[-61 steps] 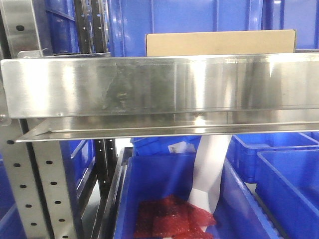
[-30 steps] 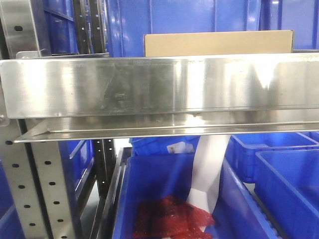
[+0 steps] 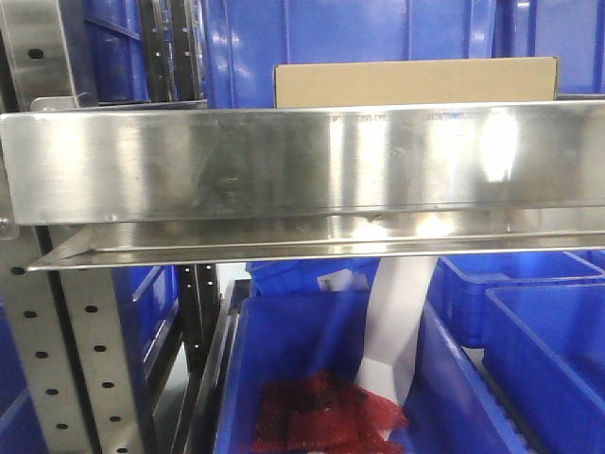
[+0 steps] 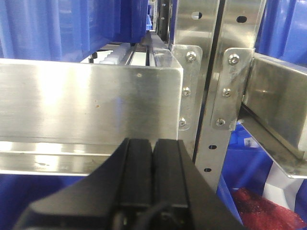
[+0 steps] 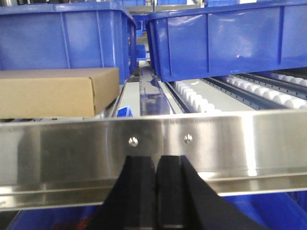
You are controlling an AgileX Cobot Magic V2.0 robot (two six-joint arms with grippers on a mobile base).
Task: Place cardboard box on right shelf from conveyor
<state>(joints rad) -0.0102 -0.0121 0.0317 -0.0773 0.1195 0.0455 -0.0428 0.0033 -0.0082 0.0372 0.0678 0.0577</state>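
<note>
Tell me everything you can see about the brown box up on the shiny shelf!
The cardboard box is plain tan-brown, long and low, with smooth faces and no labels showing. It lies flat and level behind the tall steel front lip of the right shelf, which hides its bottom edge. Blue bins stand right behind it; whether they touch is unclear. Neither end effector holds it.

A storeroom or warehouse is shown. Big blue plastic bins (image 3: 378, 28) are lined up in rows on metal racks. A shiny steel shelf (image 3: 302, 165) is held up by grey posts with holes (image 3: 95, 378). White rollers (image 5: 206, 100) for sliding bins are seen on one rack. A plain cardboard box (image 3: 416, 82) is stored there. Red packets (image 3: 321, 416), maybe bagged parts, are kept in one bin.
</note>
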